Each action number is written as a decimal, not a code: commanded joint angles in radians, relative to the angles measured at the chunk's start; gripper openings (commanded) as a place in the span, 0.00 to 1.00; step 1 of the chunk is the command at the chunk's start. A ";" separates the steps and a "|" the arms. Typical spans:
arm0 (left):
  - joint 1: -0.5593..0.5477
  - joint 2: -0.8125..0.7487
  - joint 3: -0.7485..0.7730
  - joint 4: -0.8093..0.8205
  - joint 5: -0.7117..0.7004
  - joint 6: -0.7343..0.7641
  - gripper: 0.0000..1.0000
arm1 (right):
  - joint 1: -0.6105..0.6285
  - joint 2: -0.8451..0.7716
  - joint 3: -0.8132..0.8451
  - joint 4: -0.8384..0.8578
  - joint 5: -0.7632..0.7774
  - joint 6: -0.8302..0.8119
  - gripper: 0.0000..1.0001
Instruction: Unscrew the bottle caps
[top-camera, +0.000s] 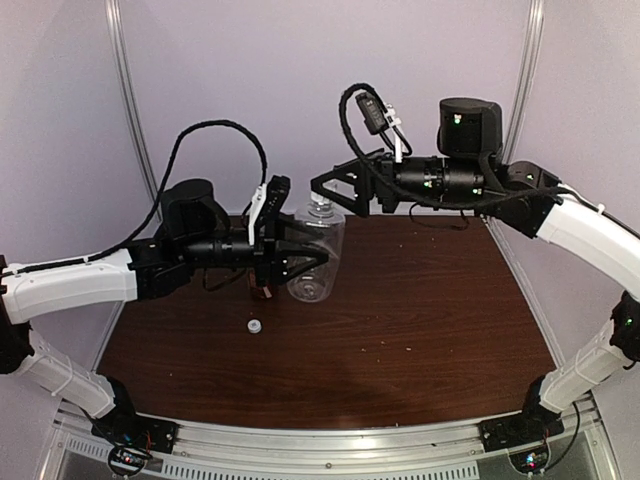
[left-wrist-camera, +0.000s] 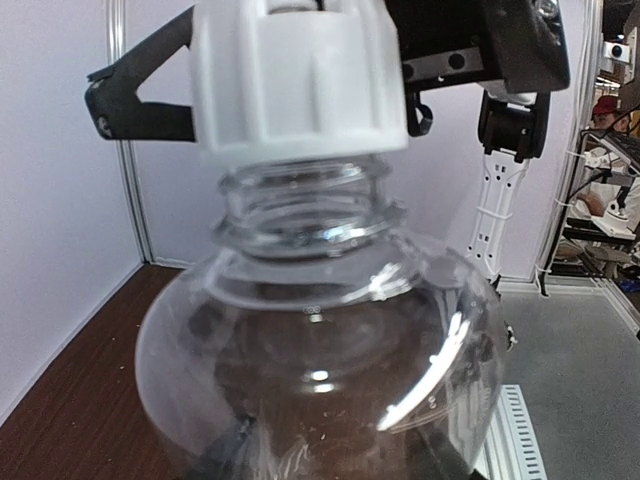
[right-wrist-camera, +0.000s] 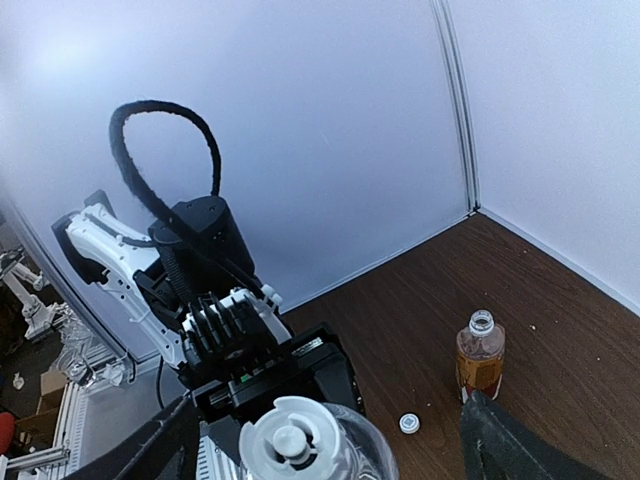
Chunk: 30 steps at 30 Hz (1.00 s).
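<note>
clear bottle (top-camera: 328, 238) upright, cap (left-wrist-camera: 300, 80) up

Right claw (right-wrist-camera: 330, 447) spread wide, one finger either side of the white cap (right-wrist-camera: 291, 440) on the clear bottle (right-wrist-camera: 368, 452), both apart from it. Left claw (right-wrist-camera: 285, 378) grips that bottle. Out from the tabletop (right-wrist-camera: 560, 320) corner, an orange bottle (right-wrist-camera: 480, 358) stands uncapped, loose cap (right-wrist-camera: 408, 423) just beside.

Pale lilac walls (top-camera: 250, 60), metal corner strips (top-camera: 131, 95), dark wood-grain table (top-camera: 420, 310), even light.
</note>
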 joint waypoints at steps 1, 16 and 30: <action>0.001 0.007 0.040 0.006 -0.081 0.018 0.22 | 0.032 0.007 0.018 0.006 0.168 0.069 0.90; 0.001 0.006 0.040 -0.015 -0.173 0.028 0.22 | 0.060 0.051 0.044 -0.043 0.236 0.066 0.50; 0.001 -0.004 0.018 -0.001 -0.169 0.039 0.22 | 0.056 0.017 0.008 0.015 0.084 -0.043 0.10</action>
